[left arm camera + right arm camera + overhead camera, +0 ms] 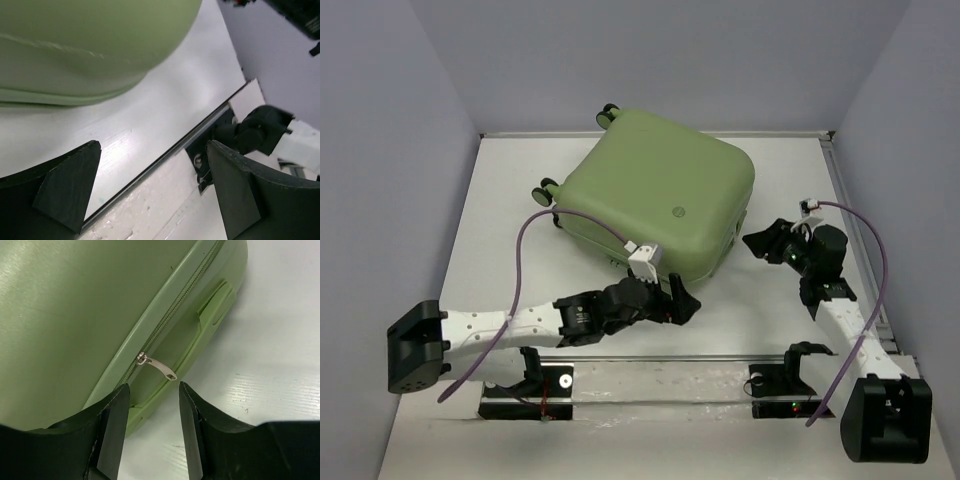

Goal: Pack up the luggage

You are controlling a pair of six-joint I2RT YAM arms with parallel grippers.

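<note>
closed luggage lies flat on the counter; right gripper, narrow but empty, lines up on its zipper pull, probably to unzip it; left gripper hangs wide beside its near edge.

Robot lab cell: bare grey walls, white table, mounting rail.

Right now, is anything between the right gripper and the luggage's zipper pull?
Nothing visible. The zipper pull on the luggage lies just ahead of the right gripper, whose jaws stand apart, with only open space between them.
</note>
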